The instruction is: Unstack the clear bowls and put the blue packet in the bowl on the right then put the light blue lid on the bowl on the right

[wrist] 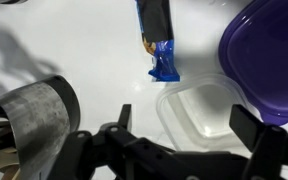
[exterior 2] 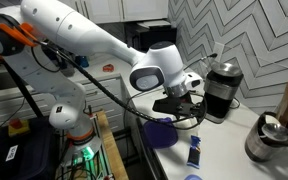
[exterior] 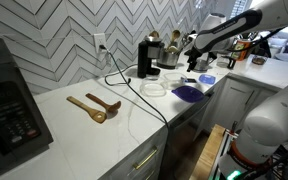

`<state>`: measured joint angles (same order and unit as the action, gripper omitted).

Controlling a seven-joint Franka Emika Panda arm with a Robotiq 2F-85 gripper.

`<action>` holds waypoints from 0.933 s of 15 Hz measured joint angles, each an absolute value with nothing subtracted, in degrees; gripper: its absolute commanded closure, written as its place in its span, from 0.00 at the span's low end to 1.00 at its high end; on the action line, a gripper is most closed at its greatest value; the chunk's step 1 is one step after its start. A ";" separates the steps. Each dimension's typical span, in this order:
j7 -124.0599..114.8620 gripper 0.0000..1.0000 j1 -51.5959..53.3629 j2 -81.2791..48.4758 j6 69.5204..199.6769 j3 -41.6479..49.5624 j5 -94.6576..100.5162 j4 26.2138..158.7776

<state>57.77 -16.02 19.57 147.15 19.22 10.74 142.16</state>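
In the wrist view a clear bowl (wrist: 199,110) sits on the white counter below and between my gripper's (wrist: 184,128) open, empty fingers. I cannot tell whether it is one bowl or a stack. The blue packet (wrist: 161,52) lies flat just beyond it. In an exterior view my gripper (exterior: 191,62) hovers over the counter near the clear bowl (exterior: 156,88) and the light blue lid (exterior: 206,79). In an exterior view my gripper (exterior 2: 179,106) hangs above the counter, with the blue packet (exterior 2: 194,152) nearer the camera and the light blue lid (exterior 2: 191,177) at the bottom edge.
A large dark blue-purple flat lid (wrist: 269,60) lies beside the bowl and shows in both exterior views (exterior: 189,93) (exterior 2: 162,130). A metal canister (wrist: 29,115) and a black grinder (exterior: 144,58) with its cord stand behind. Wooden spoons (exterior: 92,106) lie further along the counter.
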 measured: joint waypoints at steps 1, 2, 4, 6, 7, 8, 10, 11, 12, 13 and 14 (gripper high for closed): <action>57.76 0.00 -15.98 19.48 146.46 19.22 10.80 142.10; 57.76 0.00 -15.97 19.03 145.15 19.36 10.83 141.89; 59.77 0.00 -15.79 16.98 141.76 20.82 10.29 140.63; 63.13 0.00 -15.84 13.88 138.93 22.81 9.98 138.53; 64.75 0.00 -15.97 12.26 138.24 23.64 9.96 137.42; 66.59 0.00 -16.02 10.69 137.82 24.43 9.63 136.27; 71.13 0.00 -16.08 7.71 137.64 25.54 7.45 134.10; 73.52 0.00 -16.13 6.25 137.64 25.85 5.72 133.14; 75.92 0.00 -16.22 4.80 137.64 26.02 3.71 132.15; 78.28 0.00 -16.35 3.32 137.65 26.07 1.60 131.14; 80.55 0.00 -16.47 1.90 137.66 26.06 -0.65 130.08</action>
<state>80.55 -16.47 1.90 137.66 26.06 -0.65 130.08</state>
